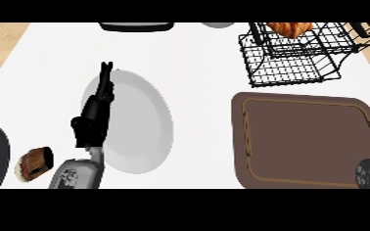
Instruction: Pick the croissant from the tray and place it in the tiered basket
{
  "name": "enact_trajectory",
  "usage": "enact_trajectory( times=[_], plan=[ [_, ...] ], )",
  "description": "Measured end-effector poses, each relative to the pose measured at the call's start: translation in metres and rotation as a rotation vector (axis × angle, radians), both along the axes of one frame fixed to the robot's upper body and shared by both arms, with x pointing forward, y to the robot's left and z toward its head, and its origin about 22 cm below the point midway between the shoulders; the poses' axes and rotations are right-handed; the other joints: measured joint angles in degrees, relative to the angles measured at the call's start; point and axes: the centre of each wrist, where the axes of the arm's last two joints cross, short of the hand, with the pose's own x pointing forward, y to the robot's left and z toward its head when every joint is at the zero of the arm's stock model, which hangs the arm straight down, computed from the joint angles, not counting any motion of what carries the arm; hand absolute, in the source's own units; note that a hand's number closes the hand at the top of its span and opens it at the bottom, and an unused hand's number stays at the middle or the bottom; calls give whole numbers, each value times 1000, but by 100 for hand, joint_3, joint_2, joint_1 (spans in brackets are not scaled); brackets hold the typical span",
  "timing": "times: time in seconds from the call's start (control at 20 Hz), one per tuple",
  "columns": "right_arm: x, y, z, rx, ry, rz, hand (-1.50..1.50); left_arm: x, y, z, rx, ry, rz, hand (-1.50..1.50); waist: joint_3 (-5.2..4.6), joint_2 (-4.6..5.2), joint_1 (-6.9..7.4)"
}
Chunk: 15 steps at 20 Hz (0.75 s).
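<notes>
The croissant (290,28) is seen lying in the upper tier of the tiered basket (289,68), beyond the bare tray (303,142). It is judged light, flaky and crushable, best cradled at mid-body. The left hand (94,115), left of the basket, is held straight-fingered and holds nothing; only a dark sliver of the right hand (362,172) is shown, so its state cannot be told.

A white plate (141,127) lies on the table (195,68) at nine o'clock; a chocolate muffin (36,162) sits at seven o'clock.

Single head view, looking steeply down at the white counter (195,68), left forearm (76,173) entering from the lower edge, brown tray (303,142) at lower right, wire tiered basket (292,58) cut by the top edge, no second view.
</notes>
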Motion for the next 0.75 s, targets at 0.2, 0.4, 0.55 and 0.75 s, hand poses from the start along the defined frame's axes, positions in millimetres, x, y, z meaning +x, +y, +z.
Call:
enact_trajectory(
  times=[0.2,0.4,0.55,0.75],
  plan=[
    [-21,-44,3,92,-44,-104,-150,-1,1,2,0,8,8,0,-2,-17,-56],
    [-57,-95,-5,203,-93,-170,-150,-6,3,3,-8,16,20,0,0,-41,-128],
    [-93,-135,-17,260,-116,-184,-150,-8,9,1,-3,17,29,0,0,-51,-185],
    [-148,-183,-29,293,-143,-189,-150,-7,13,-1,-3,15,40,0,0,-48,-213]
  ],
)
